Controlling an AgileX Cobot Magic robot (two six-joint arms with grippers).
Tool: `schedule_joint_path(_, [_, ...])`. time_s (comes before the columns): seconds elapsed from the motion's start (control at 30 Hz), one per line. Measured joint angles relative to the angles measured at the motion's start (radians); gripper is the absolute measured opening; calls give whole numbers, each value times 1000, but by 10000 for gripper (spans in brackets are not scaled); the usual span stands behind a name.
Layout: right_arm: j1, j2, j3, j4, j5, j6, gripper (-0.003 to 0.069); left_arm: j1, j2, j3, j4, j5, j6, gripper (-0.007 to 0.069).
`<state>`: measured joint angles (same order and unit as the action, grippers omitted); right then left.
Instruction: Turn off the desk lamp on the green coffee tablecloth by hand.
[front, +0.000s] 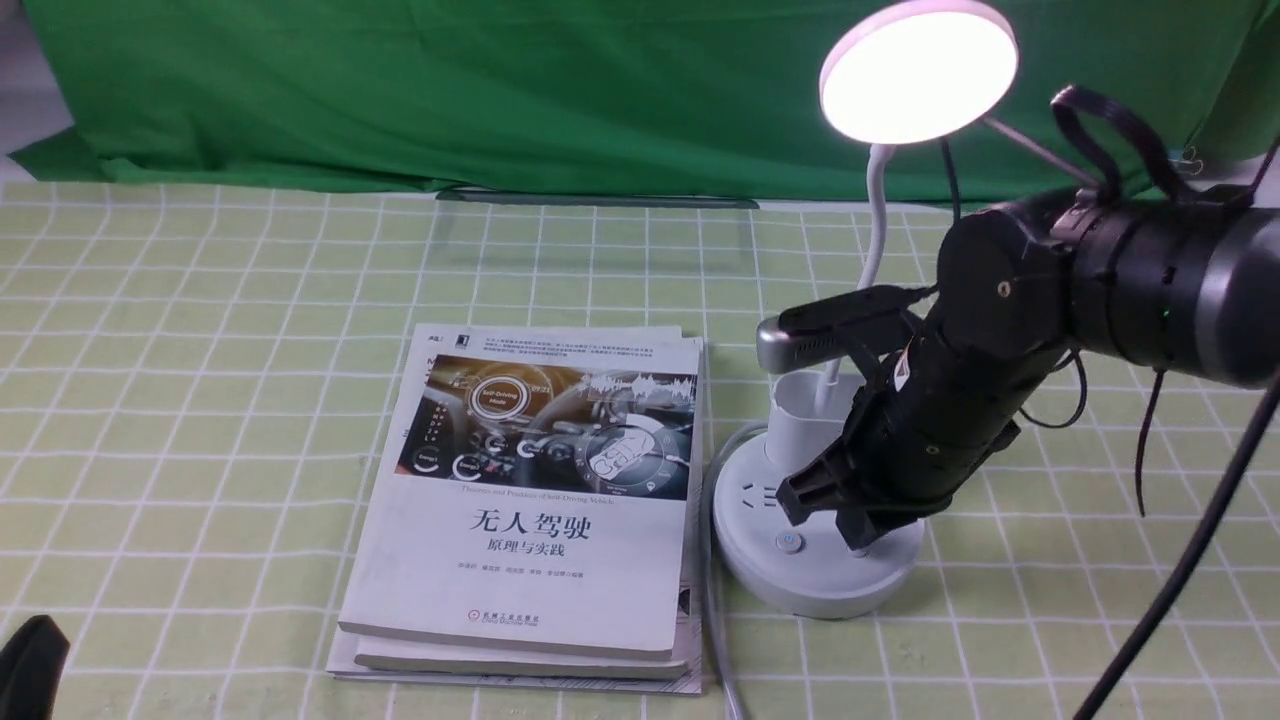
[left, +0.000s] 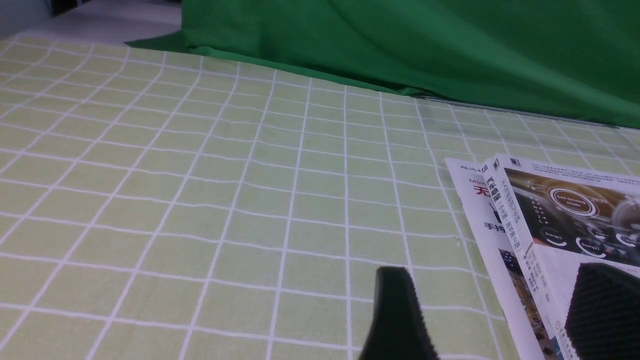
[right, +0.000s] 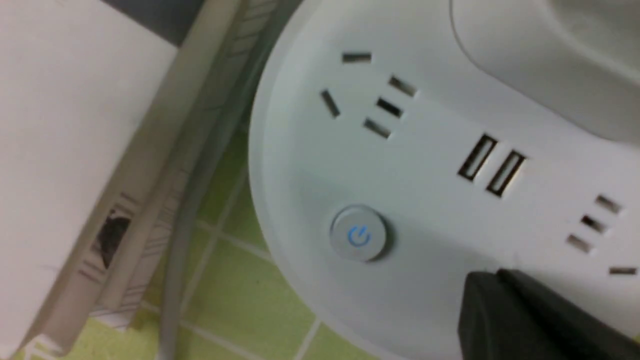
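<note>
The white desk lamp stands on the green coffee tablecloth (front: 200, 350), right of centre. Its disc head (front: 918, 70) glows. The round base (front: 800, 585) shows sockets and a blue-lit power button (front: 790, 543), also seen in the right wrist view (right: 358, 235). My right gripper (front: 860, 540) points down onto the base, just right of that button, fingers pressed together and holding nothing; its tips (right: 492, 275) sit on or just above the base (right: 440, 200), I cannot tell which. My left gripper (front: 30, 660) is low at the front left, open and empty (left: 495, 305).
A stack of books (front: 540, 500) lies just left of the lamp base, also in the left wrist view (left: 550, 225). A grey cable (front: 715, 610) runs between books and base toward the front edge. A dark green backdrop (front: 500, 90) hangs behind.
</note>
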<state>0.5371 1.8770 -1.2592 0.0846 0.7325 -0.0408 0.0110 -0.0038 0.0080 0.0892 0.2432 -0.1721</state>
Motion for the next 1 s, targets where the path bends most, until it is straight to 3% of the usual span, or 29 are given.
schedule_joint_path(0.47, [0,-48,7,-25,22,4,46,0,0,0,0,-1,0,410])
schedule_joint_path(1.0, [0,-671,454,-24,-19,41,56,0,0,0,0,-1,0,410])
